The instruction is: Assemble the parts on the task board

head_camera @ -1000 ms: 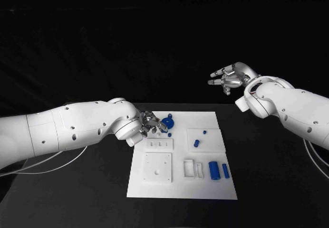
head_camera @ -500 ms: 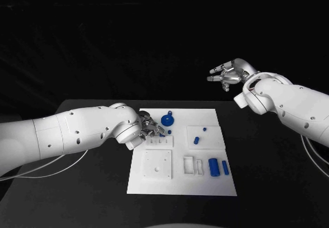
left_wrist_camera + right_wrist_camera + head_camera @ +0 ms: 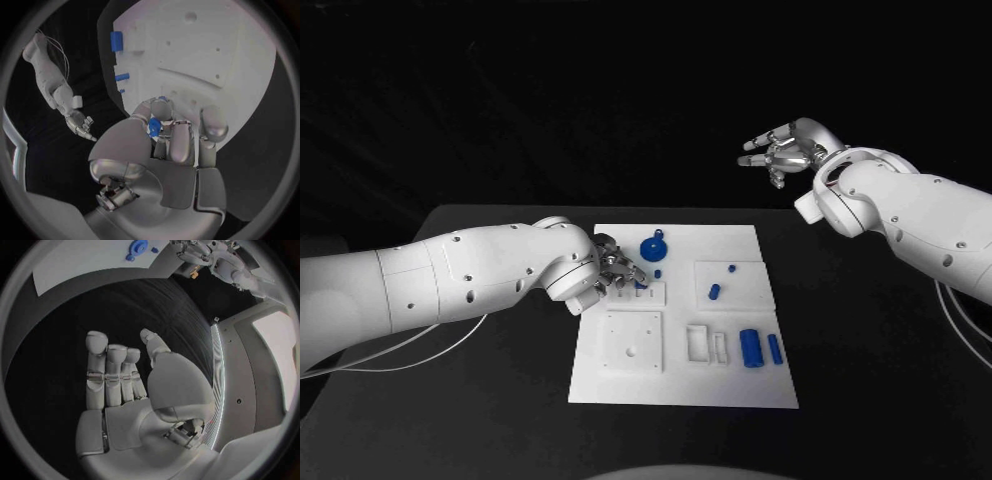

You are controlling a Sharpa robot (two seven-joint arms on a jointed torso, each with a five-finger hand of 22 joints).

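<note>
The white task board [image 3: 733,385] lies in the middle of the black table. My left hand [image 3: 620,268] is low over the board's far-left part, beside a small raised white block [image 3: 638,296]. In the left wrist view, the left hand [image 3: 178,150] pinches a small blue part [image 3: 153,126] between its fingertips, above the board [image 3: 206,45]. A round blue part [image 3: 653,250] lies just beyond that hand. My right hand [image 3: 783,152] is raised high past the board's far right corner, fingers spread and holding nothing; the right wrist view shows the same open right hand [image 3: 119,377].
On the board lie a small blue peg [image 3: 714,293], two blue cylinders [image 3: 750,349] side by side, a white square plate [image 3: 632,342] and a white bracket [image 3: 707,350]. Black table surrounds the board on all sides.
My left hand has drawn back from the round blue part toward the small raised white block. The right hand stays raised, barely shifted.
</note>
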